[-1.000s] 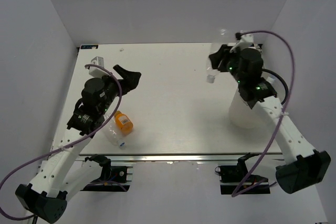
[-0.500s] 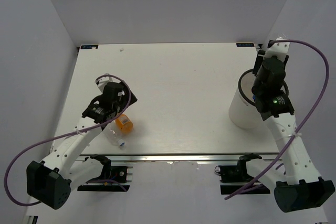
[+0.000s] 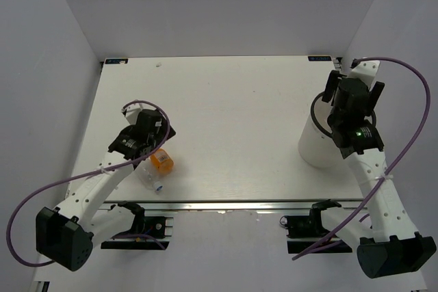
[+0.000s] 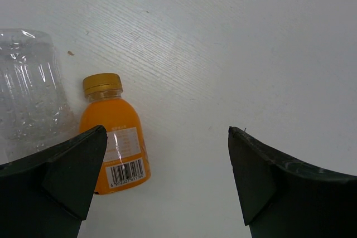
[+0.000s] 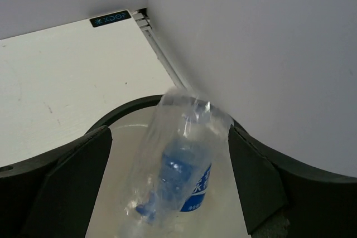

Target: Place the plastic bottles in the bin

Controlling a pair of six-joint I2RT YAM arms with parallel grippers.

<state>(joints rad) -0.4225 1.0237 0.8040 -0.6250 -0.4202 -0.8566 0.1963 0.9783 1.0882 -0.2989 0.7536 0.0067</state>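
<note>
Left end effector [image 4: 167,137] was wide open and held nothing. The orange bottle [image 4: 114,137] lay on the desk [image 4: 251,54] partly under one fingertip, with the crinkled clear bottle [image 4: 28,93] just beside it, further out. Right end effector [image 5: 170,132] was spread wide and gripped nothing. A blurred clear bottle [image 5: 184,154] showing blue was between its fingers, touching neither, over the bin [image 5: 120,110] directly below.

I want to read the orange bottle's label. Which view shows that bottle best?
The left wrist view: the orange bottle lies close up, cap, label and barcode visible. The top view shows only a small orange shape; the right wrist view misses it.
</note>
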